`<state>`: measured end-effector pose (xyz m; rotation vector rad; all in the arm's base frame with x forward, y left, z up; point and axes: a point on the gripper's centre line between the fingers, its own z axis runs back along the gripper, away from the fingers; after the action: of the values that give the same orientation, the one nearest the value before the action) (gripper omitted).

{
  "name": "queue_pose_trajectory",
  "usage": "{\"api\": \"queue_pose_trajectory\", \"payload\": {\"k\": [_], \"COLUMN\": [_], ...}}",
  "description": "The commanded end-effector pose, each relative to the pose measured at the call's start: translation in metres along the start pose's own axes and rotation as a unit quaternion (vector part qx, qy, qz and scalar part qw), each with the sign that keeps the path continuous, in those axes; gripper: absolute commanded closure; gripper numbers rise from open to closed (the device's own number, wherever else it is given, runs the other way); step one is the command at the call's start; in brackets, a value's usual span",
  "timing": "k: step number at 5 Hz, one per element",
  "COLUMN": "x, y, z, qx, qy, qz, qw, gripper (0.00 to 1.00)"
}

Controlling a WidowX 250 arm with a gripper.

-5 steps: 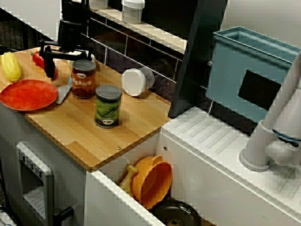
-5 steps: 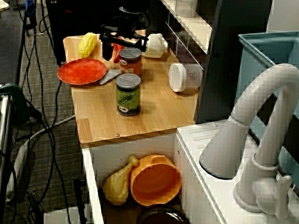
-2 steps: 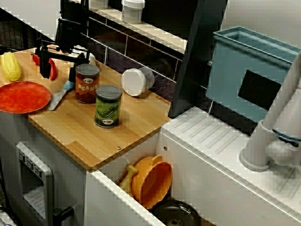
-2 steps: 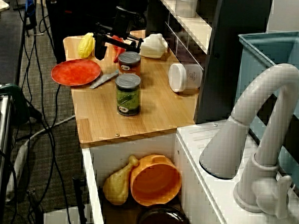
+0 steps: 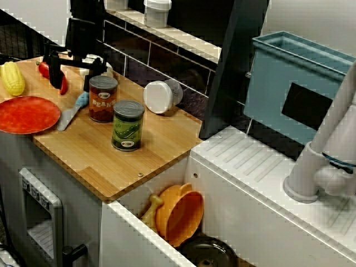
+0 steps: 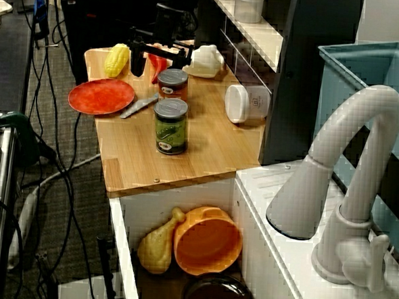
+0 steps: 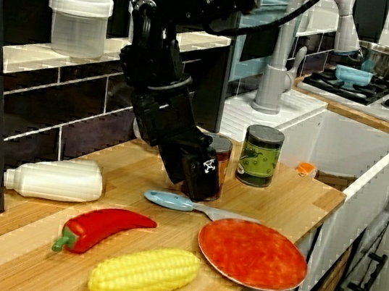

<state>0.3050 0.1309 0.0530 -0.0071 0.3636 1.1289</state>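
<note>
My black gripper (image 5: 73, 70) hangs open and empty just above the wooden board, at its back left in the view from the sink side. One fingertip (image 5: 56, 79) stands in front of the red pepper (image 5: 63, 84). The other is close behind the red bean can (image 5: 103, 98). In the view over the faucet, the gripper (image 6: 160, 57) straddles the pepper (image 6: 156, 65). From the counter's end, the gripper (image 7: 199, 178) is edge-on beside the can (image 7: 220, 157), above the blue-handled knife (image 7: 193, 205). The red plate (image 5: 25, 114) and corn (image 5: 12, 78) lie further left.
A green can (image 5: 128, 125) stands mid-board, with a white jar (image 5: 161, 95) lying behind it. A white bottle (image 7: 54, 178) lies by the wall. The sink holds an orange bowl (image 6: 207, 241), a toy drumstick (image 6: 156, 245) and a dark pot (image 6: 217, 296). The faucet (image 6: 349, 192) and a blue bin (image 5: 300, 83) are to the right.
The plate has slid left toward the board's edge and the knife has swung out beside it. The bean can shifted slightly right. The gripper has risen a little, still open.
</note>
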Motion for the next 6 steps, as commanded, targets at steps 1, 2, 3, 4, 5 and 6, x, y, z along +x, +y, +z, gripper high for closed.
{"api": "queue_pose_trajectory", "payload": {"k": [1,2,3,4,5,6], "x": [0.001,0.000,-0.006,-0.009,-0.011,-0.010], "y": [-0.004,-0.004,0.000,0.001,0.001,0.004], "z": [0.026,0.024,0.021,0.010,0.005,0.004], "qx": [-0.044,-0.052,-0.073,-0.072,-0.069,-0.070], "qy": [-0.022,-0.029,-0.034,-0.042,-0.045,-0.043], "qz": [0.006,0.000,-0.015,-0.013,-0.006,0.003], "qw": [0.9987,0.9982,0.9967,0.9965,0.9966,0.9967], "gripper": [0.00,0.00,0.00,0.00,0.00,0.00]}}
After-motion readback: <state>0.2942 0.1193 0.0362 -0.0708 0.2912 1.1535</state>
